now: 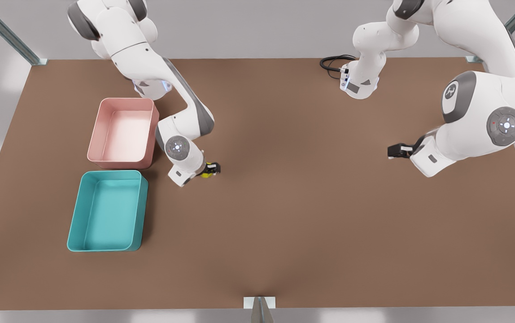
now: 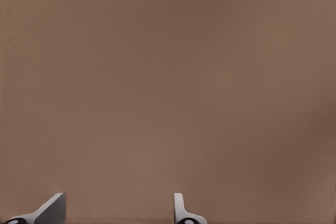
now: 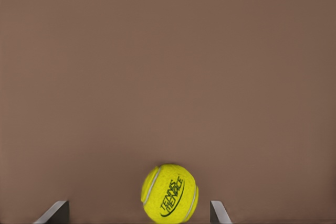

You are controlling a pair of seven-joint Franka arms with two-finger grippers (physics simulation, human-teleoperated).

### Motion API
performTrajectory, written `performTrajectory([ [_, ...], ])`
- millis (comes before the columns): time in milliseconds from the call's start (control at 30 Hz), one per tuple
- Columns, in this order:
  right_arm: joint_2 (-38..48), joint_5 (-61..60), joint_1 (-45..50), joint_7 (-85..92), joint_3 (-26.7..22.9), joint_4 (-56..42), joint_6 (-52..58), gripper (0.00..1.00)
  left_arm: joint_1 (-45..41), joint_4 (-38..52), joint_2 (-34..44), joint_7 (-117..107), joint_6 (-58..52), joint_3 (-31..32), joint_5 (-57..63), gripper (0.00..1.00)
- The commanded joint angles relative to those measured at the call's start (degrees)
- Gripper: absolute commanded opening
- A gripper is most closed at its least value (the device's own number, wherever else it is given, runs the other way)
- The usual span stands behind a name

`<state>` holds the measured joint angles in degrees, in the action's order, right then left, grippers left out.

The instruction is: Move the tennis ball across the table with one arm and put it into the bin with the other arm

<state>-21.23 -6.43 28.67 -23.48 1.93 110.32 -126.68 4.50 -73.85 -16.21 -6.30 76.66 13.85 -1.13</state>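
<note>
Straddling the ball (image 3: 169,192) on the table (image 1: 307,202) near the bin (image 1: 107,211), right gripper (image 1: 210,169) fingers spread, not yet closed. Left gripper (image 1: 396,150) waits well apart, fingers spread. Risk: an off-centre closure nudges the ball, which rolls away.

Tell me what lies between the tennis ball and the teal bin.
In the front view, the right gripper and its white wrist stand between the tennis ball and the bin; beyond the wrist, only bare table.

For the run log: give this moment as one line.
right gripper: open, astride tennis ball on table | left gripper: open, waiting | bin: no ball inside
</note>
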Motion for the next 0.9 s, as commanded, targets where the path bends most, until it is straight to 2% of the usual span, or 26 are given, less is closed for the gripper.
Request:
performTrajectory([
  [0, 0.8, -0.6, 0.9, -11.4, 0.0, 2.6, -8.9, 1.00, 0.0, 0.0, 0.0, -13.9, 0.0, 0.0, 0.0, 1.00],
  [200, 5.4, -0.5, 1.6, -13.3, 0.2, 12.0, -10.7, 1.00, 0.0, 0.0, 0.0, -14.0, 0.0, 0.1, -0.1, 1.00],
  [333, 5.0, -0.5, 1.9, -13.7, 0.2, 15.0, -12.8, 1.00, 0.0, -0.1, 0.0, -14.0, 0.0, 0.1, -0.2, 1.00],
  [867, -2.1, -0.5, 3.0, -13.6, 0.2, 16.7, -19.8, 1.00, -0.1, -0.1, 0.1, -14.1, -0.2, 0.3, -0.2, 1.00],
])
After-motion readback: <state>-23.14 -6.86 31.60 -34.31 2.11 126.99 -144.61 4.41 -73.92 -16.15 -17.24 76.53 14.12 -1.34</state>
